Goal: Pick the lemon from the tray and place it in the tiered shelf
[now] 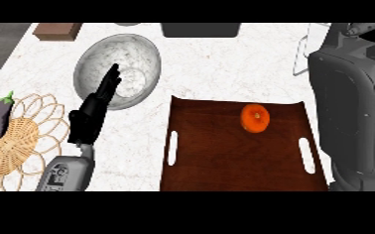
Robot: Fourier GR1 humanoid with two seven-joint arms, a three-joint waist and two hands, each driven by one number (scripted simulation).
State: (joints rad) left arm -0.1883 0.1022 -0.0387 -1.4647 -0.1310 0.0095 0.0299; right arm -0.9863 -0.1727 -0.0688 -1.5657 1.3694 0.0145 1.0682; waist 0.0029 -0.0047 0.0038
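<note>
- Your left hand's fingers [110, 82] are straight and held together, pointing up and away over the rim of a grey bowl [93, 62]; they hold nothing.
- That left hand [92, 114] sits left of the tray, its grey forearm [68, 171] coming in from the lower edge.
- You cannot see your right hand as such: only a large grey arm [344, 109] fills the right edge of the view, so you cannot tell how its fingers stand.
- The task's fruit, an orange-coloured round fruit [256, 117], lies on the dark brown tray [219, 163], in its upper right part, well apart from your left hand.
- The tray has a white slot handle on each short side.
- At the far left you have a woven wicker basket [29, 134] with an aubergine [6, 110] at its edge.
- Along the top edge lie a brown block [57, 30] and a dark container [201, 29].
</note>
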